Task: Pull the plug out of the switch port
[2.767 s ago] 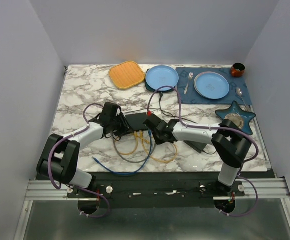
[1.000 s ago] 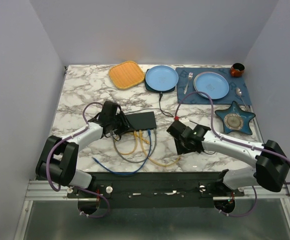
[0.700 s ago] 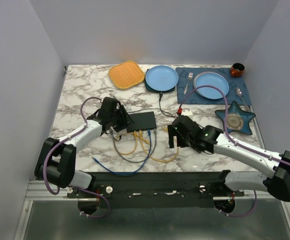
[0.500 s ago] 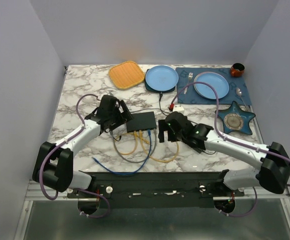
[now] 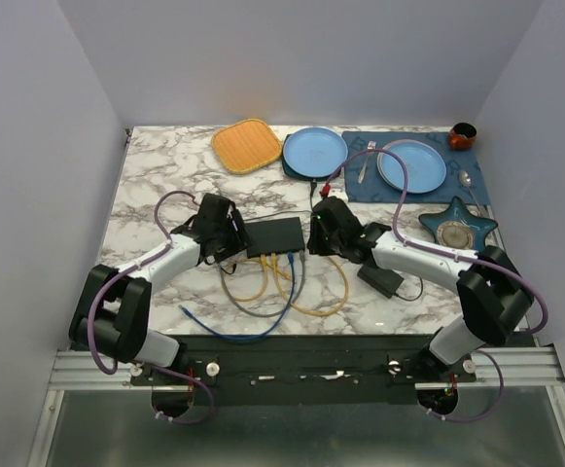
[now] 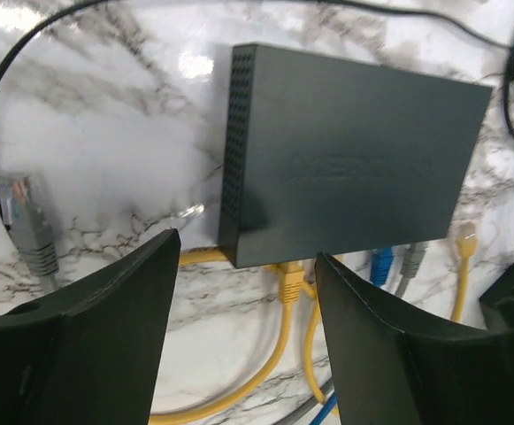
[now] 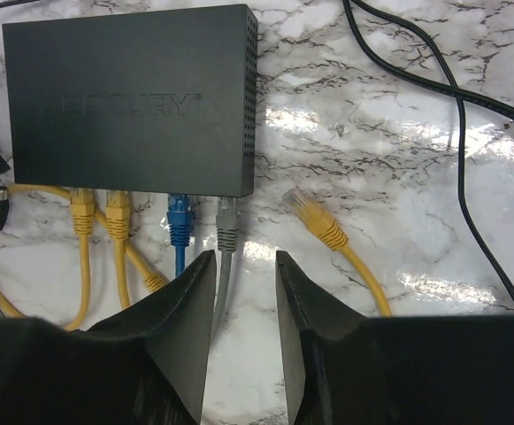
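Note that the right gripper (image 7: 241, 261) has risen a little by the switch (image 7: 133, 97) at mid-table. Its fingers stand slightly apart, empty, above the grey plug (image 7: 227, 221). One yellow plug (image 7: 314, 217) lies loose on the glossy marble table (image 7: 398, 133), so one pull appears complete. The left gripper (image 6: 248, 252), fingers spread, remains at the left end of the switch. The switch is a flat matte box with a perforated side.

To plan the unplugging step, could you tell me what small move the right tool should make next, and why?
Probably ease the right tool forward until its open jaws straddle the grey plug, then close. It hovers just short of that plug, which is seated in the switch nearly in line with the gap, and holds nothing.
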You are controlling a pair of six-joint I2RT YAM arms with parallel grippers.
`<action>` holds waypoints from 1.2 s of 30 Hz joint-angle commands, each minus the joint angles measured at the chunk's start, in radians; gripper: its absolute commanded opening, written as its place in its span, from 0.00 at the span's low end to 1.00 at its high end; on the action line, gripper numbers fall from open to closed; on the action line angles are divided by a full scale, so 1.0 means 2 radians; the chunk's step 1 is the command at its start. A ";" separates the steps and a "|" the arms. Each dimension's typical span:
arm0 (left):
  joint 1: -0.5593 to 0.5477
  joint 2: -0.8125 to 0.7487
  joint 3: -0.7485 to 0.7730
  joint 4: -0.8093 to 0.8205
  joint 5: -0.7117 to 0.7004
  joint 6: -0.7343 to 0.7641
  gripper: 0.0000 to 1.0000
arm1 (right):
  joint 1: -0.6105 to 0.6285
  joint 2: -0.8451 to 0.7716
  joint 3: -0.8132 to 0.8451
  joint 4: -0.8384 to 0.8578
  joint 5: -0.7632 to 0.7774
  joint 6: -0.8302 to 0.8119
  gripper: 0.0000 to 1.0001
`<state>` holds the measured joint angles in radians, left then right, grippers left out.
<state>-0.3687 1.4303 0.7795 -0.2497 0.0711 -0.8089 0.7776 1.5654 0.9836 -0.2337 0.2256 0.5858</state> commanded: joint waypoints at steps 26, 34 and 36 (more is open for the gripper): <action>-0.029 0.025 0.020 -0.124 -0.151 0.087 0.55 | 0.002 0.003 0.004 0.017 -0.019 -0.010 0.41; -0.047 0.060 0.029 -0.134 -0.177 0.092 0.53 | 0.002 0.000 0.011 0.019 -0.032 -0.011 0.40; -0.055 0.059 0.029 -0.134 -0.182 0.088 0.61 | 0.002 0.003 0.008 0.022 -0.033 -0.009 0.40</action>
<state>-0.4519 1.5246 0.8375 -0.4969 -0.2333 -0.6292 0.7780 1.5837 0.9966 -0.2176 0.1814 0.5610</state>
